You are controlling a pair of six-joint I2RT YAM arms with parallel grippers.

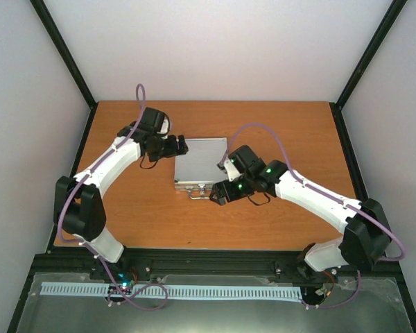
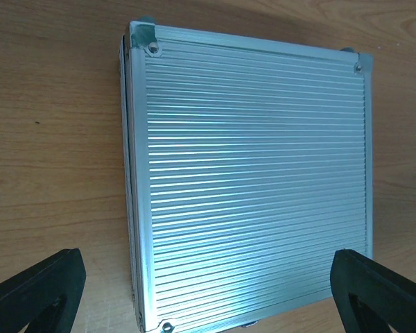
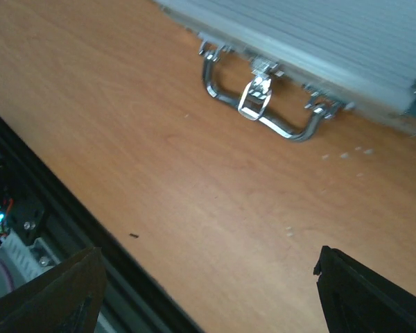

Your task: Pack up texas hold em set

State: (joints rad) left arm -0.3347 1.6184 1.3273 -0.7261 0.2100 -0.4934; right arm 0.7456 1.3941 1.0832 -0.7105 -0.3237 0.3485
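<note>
The silver case (image 1: 200, 161) is lying flat and shut near the middle of the table (image 1: 284, 132), ribbed lid facing up. Bare wood is showing all round it, w/ more room on the R side than on the L. Its handle (image 1: 200, 196) is pointing at the near edge and lying on the wood.

The left gripper (image 1: 182, 147) is hovering near the case's far L corner, not touching it. Its fingers (image 2: 38, 291) are spread wide w/ nothing in them, and the case is lying in front of them. The right gripper (image 1: 218, 195) is hanging near the case's front R corner, next to the handle. Its fingers (image 3: 55, 298) are spread wide too, holding nothing.

Counting: 1 case, 1 handle, 2 arms, 2 grippers.

The table is smooth orange-brown wood. White walls (image 1: 215, 48) are standing on 3 sides, w/ black posts (image 1: 62, 48) in the corners. A black rail (image 1: 215, 257) is running along the near edge.
</note>
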